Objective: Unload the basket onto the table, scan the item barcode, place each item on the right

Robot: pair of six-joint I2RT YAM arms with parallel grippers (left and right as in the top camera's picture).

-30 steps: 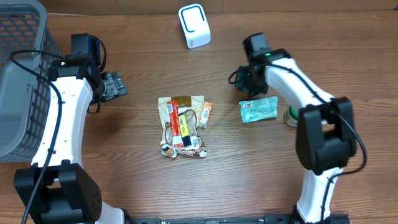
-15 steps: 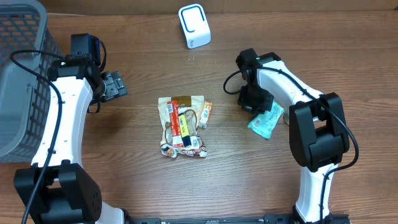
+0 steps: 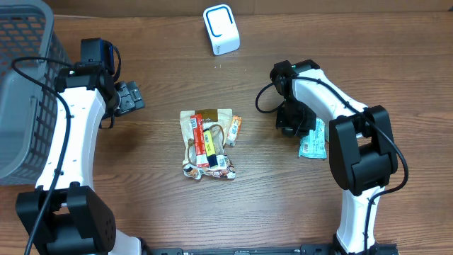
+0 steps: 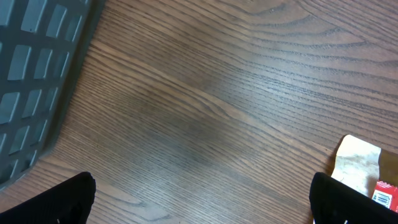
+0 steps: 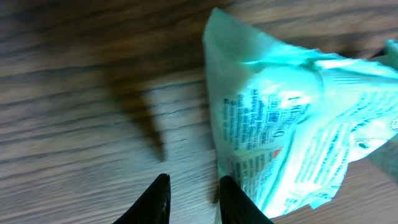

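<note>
Nearest in, on the right wrist view, the right gripper (image 5: 194, 180) hung low over the wooden table (image 3: 283, 205) with its jaws only a narrow gap apart, bare wood showing between them, so nothing sat in the bite. The teal packet (image 5: 292, 124) lay crumpled flat against the outer side of one finger (image 5: 239, 199), printed face up (the print was too small to read), and it was on the side of that gripper away from the middle of the table. Moving out, a heap of snack packets (image 3: 207, 144) sat at the table's centre, well apart from the teal one. Beyond it the left gripper (image 4: 202, 180) hovered with jaws spread fully wide and empty, just beside the grey basket (image 3: 21, 85). Farthest off, the white scanner (image 3: 221, 30) stood at the back edge, well clear of the packet.
</note>
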